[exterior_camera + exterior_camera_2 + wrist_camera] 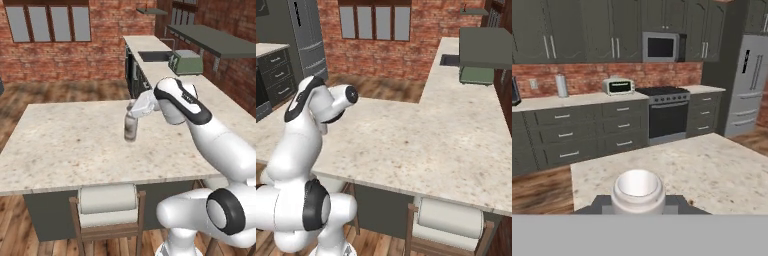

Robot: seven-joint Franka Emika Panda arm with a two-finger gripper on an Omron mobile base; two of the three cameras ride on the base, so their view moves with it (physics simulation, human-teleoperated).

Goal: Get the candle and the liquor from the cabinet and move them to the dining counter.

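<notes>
The liquor (131, 128), a pale bottle with a brownish label band, stands upright at the middle of the dining counter (60, 145), its base at or just above the beige stone top. My gripper (131, 108) is shut on its neck from the right. In the hand view I look down on the bottle's round white mouth (637, 187), with the dark fingers (601, 204) on either side of it. The cabinet (220, 41), a dark grey shelf board on the brick wall, hangs at the right and appears as the cabinet (485, 47) in the right base view. The candle is out of view.
A green toaster (186, 62) and a sink (154, 56) sit on the side counter under the shelf. A wooden chair (107, 210) with a white cushion stands at the island's near edge. Beyond the island are base cupboards, a stove (668, 114) and a fridge (751, 82).
</notes>
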